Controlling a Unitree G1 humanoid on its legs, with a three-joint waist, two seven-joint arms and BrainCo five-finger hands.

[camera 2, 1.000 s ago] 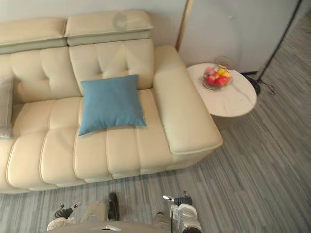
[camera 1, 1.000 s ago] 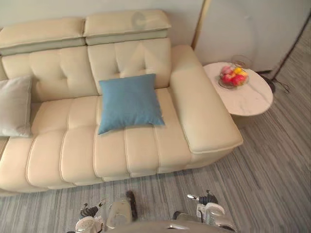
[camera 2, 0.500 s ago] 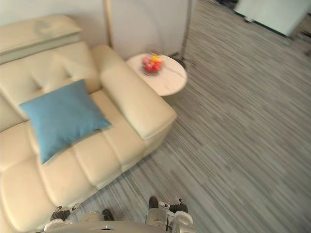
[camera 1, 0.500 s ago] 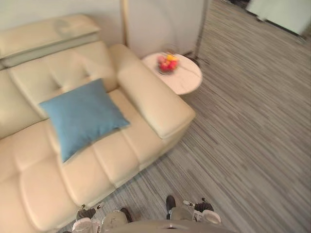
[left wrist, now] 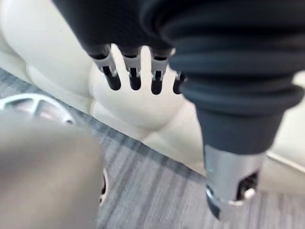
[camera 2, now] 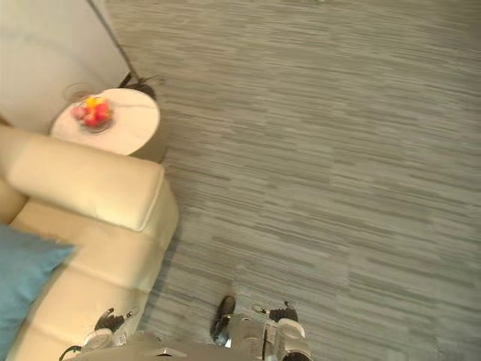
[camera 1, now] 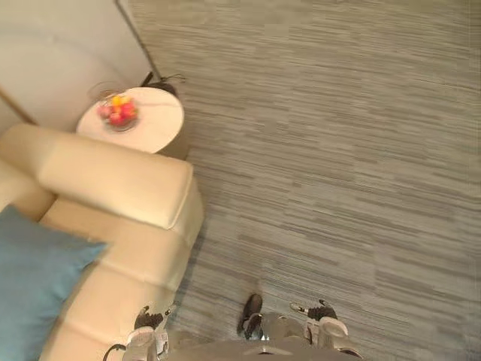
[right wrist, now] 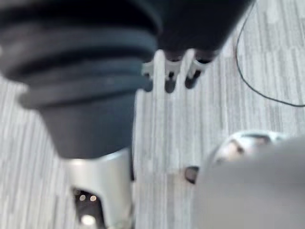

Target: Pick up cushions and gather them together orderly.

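A blue cushion (camera 1: 31, 289) lies on the seat of a cream leather sofa (camera 1: 113, 180), cut off by the lower left edge of the eye views. My left hand (camera 1: 144, 332) hangs low beside the sofa's front corner, well apart from the cushion. In the left wrist view its fingers (left wrist: 134, 71) point straight down, open and holding nothing, with the sofa's front edge (left wrist: 143, 109) past them. My right hand (camera 1: 325, 325) hangs low over the carpet. Its fingers (right wrist: 176, 71) are also straight and empty.
A small round white side table (camera 1: 158, 128) stands beyond the sofa's armrest, with a glass bowl of fruit (camera 1: 115, 111) on it. A pale wall (camera 1: 52, 45) runs behind it. Grey striped carpet (camera 1: 323, 150) covers the middle and right of the view.
The camera has swung to the right, so the sofa and blue cushion have slid to the left edge and the grey cushion has left the view. Both hands stay low.
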